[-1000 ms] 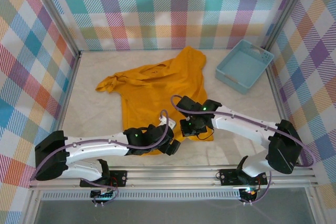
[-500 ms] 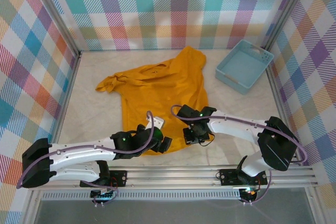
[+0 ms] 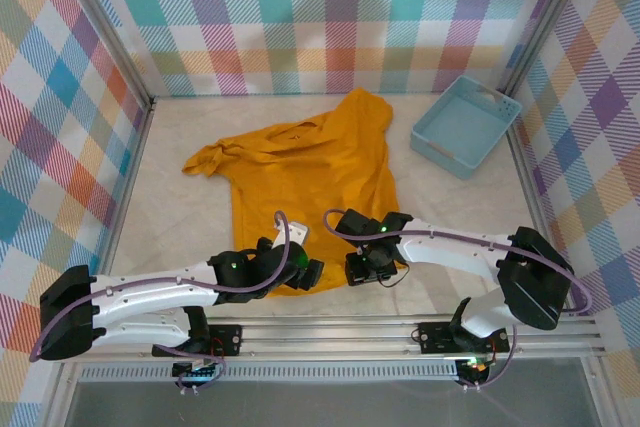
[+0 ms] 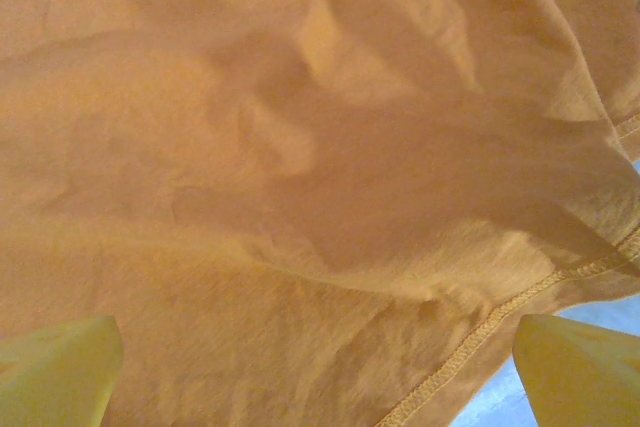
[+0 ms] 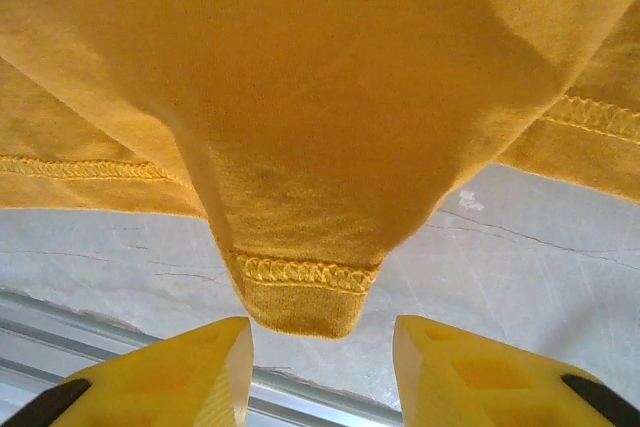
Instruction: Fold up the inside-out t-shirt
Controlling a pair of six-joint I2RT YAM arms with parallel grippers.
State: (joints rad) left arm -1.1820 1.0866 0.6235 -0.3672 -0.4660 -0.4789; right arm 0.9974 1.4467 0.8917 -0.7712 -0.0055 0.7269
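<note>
Judged barely begun: no fold made so far, every fold left to do. Inside-out t-shirt (image 3: 310,172) lying spread but rumpled across the middle of the table (image 3: 170,237), hem toward the near edge, one sleeve bunched toward the left side, collar end reaching toward the far edge, well apart from the light blue basket (image 3: 465,125) in the far right corner. Soft mustard-orange knit, matte, with shallow creases and rolling wrinkles; raised looped stitching along the hem. Left gripper (image 3: 305,272) over the near hem, yellow fingers (image 4: 55,372) wide apart, nothing clamped. Right gripper (image 3: 365,267) at the near right hem corner, jaws apart, a doubled hem tip just ahead of them, pale veined tabletop beneath.
</note>
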